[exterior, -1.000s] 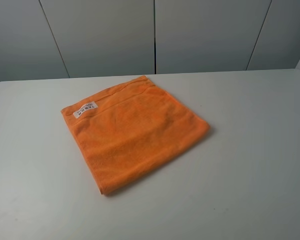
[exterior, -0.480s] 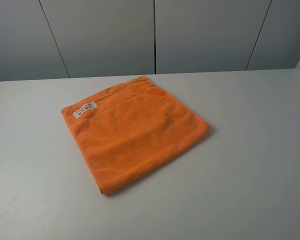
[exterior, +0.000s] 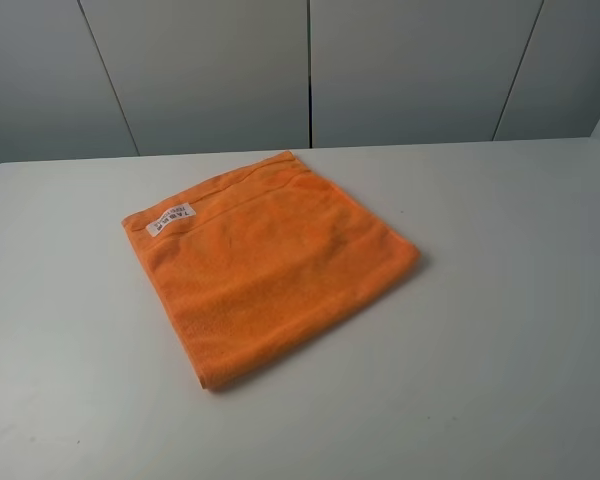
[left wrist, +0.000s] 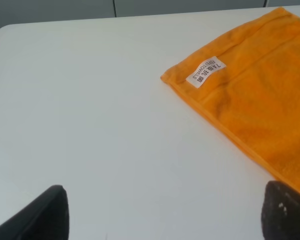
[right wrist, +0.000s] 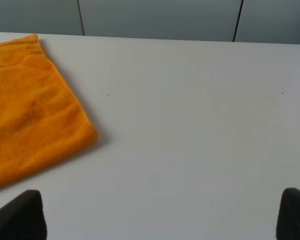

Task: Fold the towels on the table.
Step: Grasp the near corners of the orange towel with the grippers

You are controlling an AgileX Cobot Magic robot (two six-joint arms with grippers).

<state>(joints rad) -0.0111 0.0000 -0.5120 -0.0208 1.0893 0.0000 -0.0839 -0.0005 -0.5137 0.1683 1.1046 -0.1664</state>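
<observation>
The bright orange, roughly square microfibre towel [exterior: 270, 265] lay flat on the large white matte table [exterior: 520, 330], a little toward 11 o'clock from the tabletop's middle in the high view and turned like a diamond. Its small white printed label [exterior: 170, 220] sat at the corner pointing to 9 o'clock. The other corners pointed to about 12, 3 and 6 o'clock.

Neither arm showed in the high view. The left gripper [left wrist: 165, 215] hung over bare table off the label corner, its dark fingertips [left wrist: 45, 215] spread wide with nothing between them. The right gripper [right wrist: 157, 215] was just as wide and empty, off the 3 o'clock corner and clear of the cloth.

The step in hand looked like the approach for a fold. To do it well, the grippers would best take two corners sharing one edge, not a diagonal pair, each pinching the hem alone. Both should then lift low and travel together to the opposite edge. The soft cloth would likely sag, so uneven pace risked a skewed fold
</observation>
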